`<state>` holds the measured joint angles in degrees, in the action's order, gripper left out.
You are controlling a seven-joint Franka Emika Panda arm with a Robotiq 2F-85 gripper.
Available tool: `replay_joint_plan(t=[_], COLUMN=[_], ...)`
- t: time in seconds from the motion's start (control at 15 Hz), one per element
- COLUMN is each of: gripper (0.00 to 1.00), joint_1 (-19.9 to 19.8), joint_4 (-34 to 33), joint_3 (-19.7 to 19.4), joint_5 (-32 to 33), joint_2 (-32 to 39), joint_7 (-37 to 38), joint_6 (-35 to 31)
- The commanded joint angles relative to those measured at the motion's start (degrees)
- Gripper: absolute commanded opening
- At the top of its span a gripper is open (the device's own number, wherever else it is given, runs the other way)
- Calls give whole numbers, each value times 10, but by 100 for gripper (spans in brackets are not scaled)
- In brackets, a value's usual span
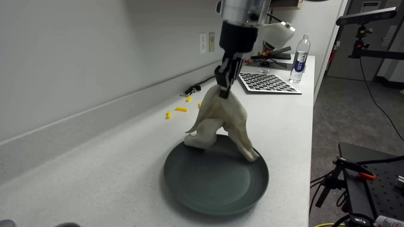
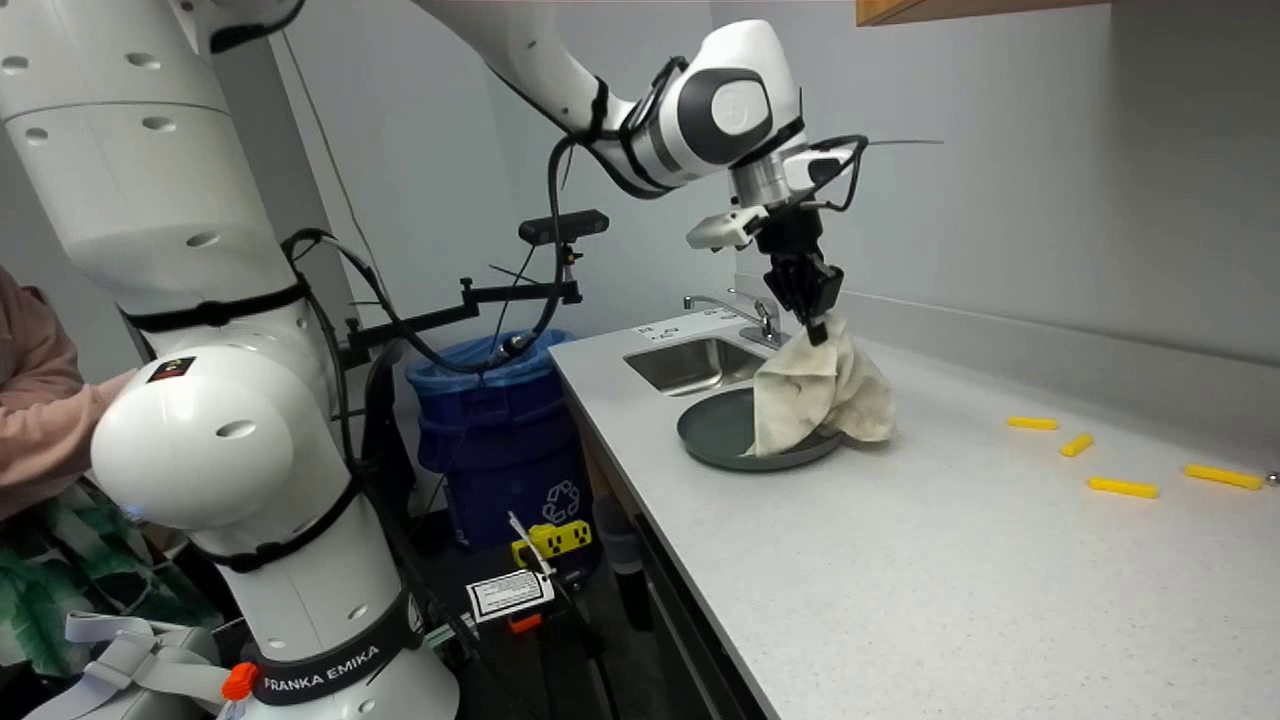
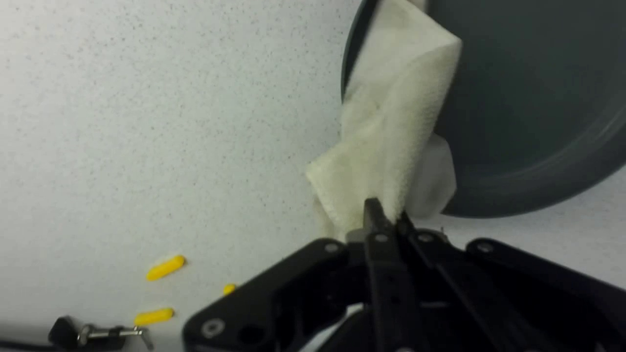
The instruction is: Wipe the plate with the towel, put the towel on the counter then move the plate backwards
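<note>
Your counter (image 1: pixel 126 176) carries a sink (image 2: pixel 700 364), checkered board (image 1: pixel 268 83) and plate (image 1: pixel 217 186); the towel (image 1: pixel 233 113), pinched in your nearly closed gripper (image 3: pixel 390 212), hangs over the plate's rim. Beside the board stands a bottle (image 1: pixel 300 60); yellow sticks (image 1: pixel 181 109) lie scattered.

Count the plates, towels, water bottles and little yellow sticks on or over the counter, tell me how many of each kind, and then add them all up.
Plate: 1
Towel: 1
Water bottle: 1
Yellow sticks: 4
Total: 7
</note>
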<state>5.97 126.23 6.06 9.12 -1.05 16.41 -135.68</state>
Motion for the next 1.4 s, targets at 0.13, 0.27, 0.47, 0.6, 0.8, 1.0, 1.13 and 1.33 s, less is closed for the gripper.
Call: replay_joint_plan(t=[0.13, 0.27, 0.47, 0.6, 0.8, 1.0, 1.13, 1.33], gripper=[1, 1, 1, 1, 1, 1, 1, 1], joint_1=[15, 16, 20, 21, 14, 11, 15, 14], joint_4=[-6, -19, -35, -48, -59, -61, -67, -72], joint_3=[35, 49, 59, 55, 55, 59, 56, 61], joint_5=[13, 16, -3, -27, -13, 4, -4, 4], joint_2=[-102, -115, -134, -140, -150, -146, -156, -152], joint_7=[-8, -12, -25, -33, -24, -19, -29, -19], joint_6=[49, 51, 63, 81, 105, 155, 158, 171])
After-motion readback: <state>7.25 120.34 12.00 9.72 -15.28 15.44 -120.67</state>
